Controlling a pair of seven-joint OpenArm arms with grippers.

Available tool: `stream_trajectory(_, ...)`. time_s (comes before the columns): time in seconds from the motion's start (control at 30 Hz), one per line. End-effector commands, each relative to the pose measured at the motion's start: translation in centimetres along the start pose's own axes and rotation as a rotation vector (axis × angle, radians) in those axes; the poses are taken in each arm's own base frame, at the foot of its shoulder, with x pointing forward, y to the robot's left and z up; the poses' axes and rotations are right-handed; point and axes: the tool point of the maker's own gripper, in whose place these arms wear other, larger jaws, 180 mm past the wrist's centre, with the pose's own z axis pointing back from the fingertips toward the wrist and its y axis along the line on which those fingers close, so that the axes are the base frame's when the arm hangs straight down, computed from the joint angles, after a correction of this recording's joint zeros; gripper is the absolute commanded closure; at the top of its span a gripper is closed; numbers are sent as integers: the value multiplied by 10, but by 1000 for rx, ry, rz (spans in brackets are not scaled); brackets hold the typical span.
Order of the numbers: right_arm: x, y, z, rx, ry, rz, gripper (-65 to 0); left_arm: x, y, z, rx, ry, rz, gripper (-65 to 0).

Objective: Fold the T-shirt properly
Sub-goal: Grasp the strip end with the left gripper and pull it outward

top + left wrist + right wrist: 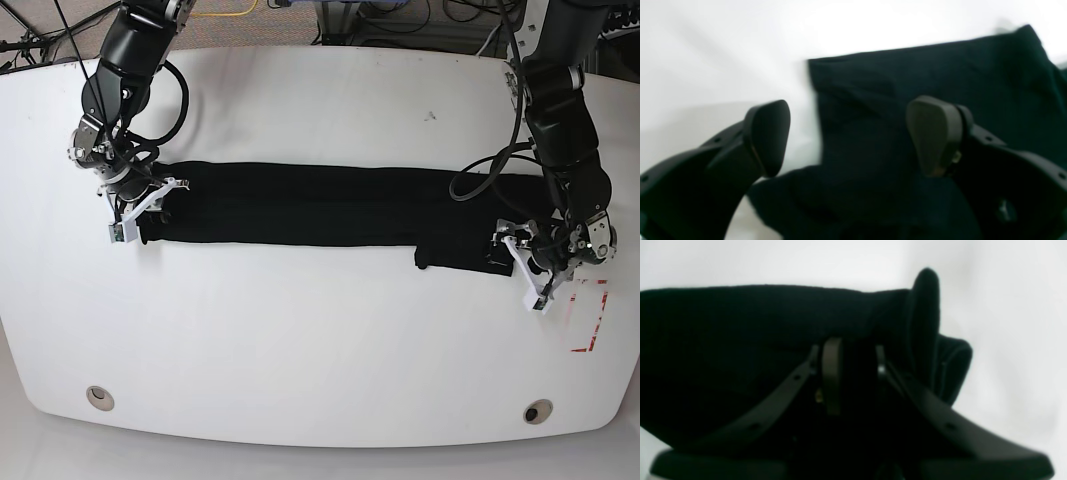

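With the T-shirt (330,205) lying as a long band across the table (300,340), the right gripper (853,373) pinches one end while the left gripper (846,133) gapes empty above the other, which it should clamp squarely before both lift together.

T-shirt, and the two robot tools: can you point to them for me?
T-shirt (330,205), base view, middle of the folded black strip.
Left tool (848,136), left wrist view, gap between its open fingers.
Right tool (853,355), right wrist view, between fingertips pinching cloth.
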Motion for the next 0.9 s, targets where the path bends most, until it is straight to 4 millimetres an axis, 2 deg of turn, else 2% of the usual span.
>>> stream_trajectory(0.0,-24,-6,1,-29,116,24,-132,28,4,8,10,-76,-24,-542)
stream_trajectory(0.13,-24,-7,1,-30,114,24,-132,26,20,14,37,-87,-25,-542)
stream_trajectory(0.37,-24,-5,1,-26,112,25,-132,20,15,2,2,-85,4,-542)
stream_trajectory(0.53,-24,-5,0,-27,114,23,-132,8,20,-2,-3,-59,23,-542)
stream_trajectory(0.87,-24,-5,0,-26,114,23,-132,7,18,-4,-10,-62,30,-542)
